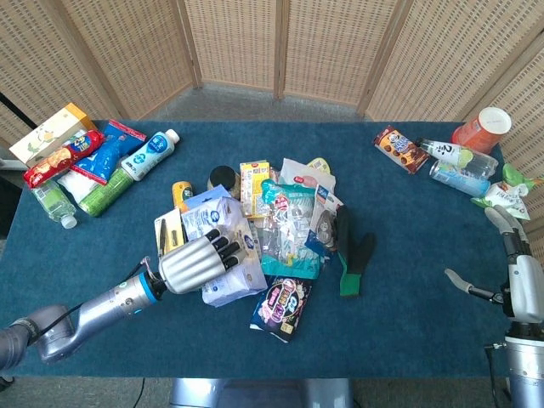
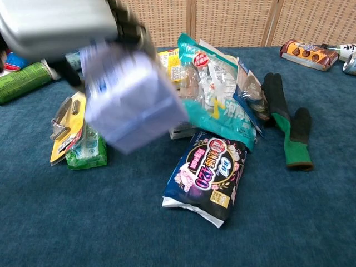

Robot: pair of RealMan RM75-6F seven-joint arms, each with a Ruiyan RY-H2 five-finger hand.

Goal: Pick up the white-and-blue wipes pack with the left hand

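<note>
My left hand (image 1: 194, 264) grips the white-and-blue wipes pack (image 1: 228, 252) from above and holds it off the table. In the chest view the pack (image 2: 130, 97) hangs blurred in the air, tilted, under my left hand (image 2: 61, 22) at the top left. It floats above the pile's left side. My right hand (image 1: 515, 255) hangs at the table's right edge, fingers spread, holding nothing; the chest view does not show it.
A pile lies mid-table: a dark floral pack (image 2: 208, 175), a teal snack bag (image 2: 214, 97), a yellow card (image 2: 69, 130), a green packet (image 2: 86, 153), and black-green gloves (image 2: 286, 119). Bottles and boxes (image 1: 85, 161) sit at the far left, snacks and a cup (image 1: 480, 132) at the far right.
</note>
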